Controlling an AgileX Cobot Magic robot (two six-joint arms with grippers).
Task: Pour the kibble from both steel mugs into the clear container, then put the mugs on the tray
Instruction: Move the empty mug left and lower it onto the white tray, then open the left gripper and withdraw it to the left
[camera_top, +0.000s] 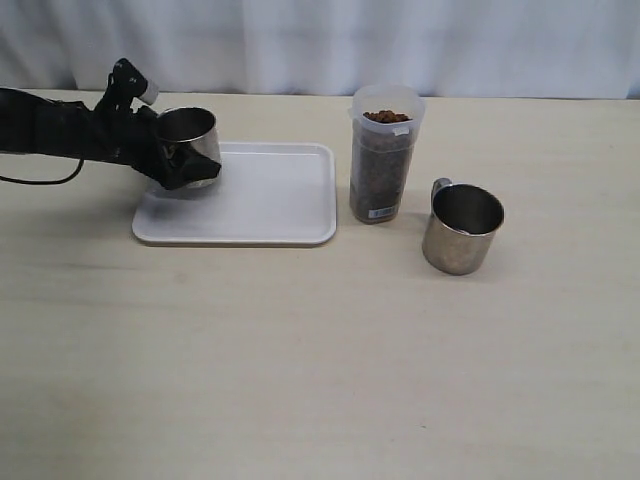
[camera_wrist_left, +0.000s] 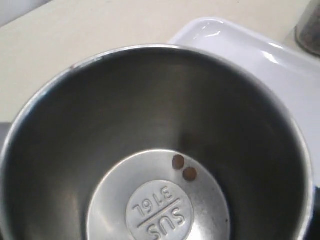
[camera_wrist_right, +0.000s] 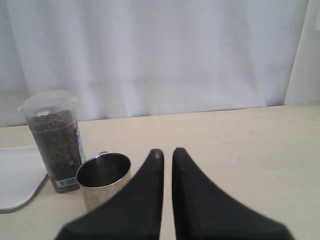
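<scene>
Your left pincer flanks the left mug on the tray, upper left; grasp unclear. Retreat level, without tipping it. Right pincer is clenched, empty.

Bright, even light, faint soft shadows, and white glare on the tray.

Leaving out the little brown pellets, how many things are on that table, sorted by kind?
Steel mugs: 2
Clear container: 1
Tray: 1
Total: 4
</scene>
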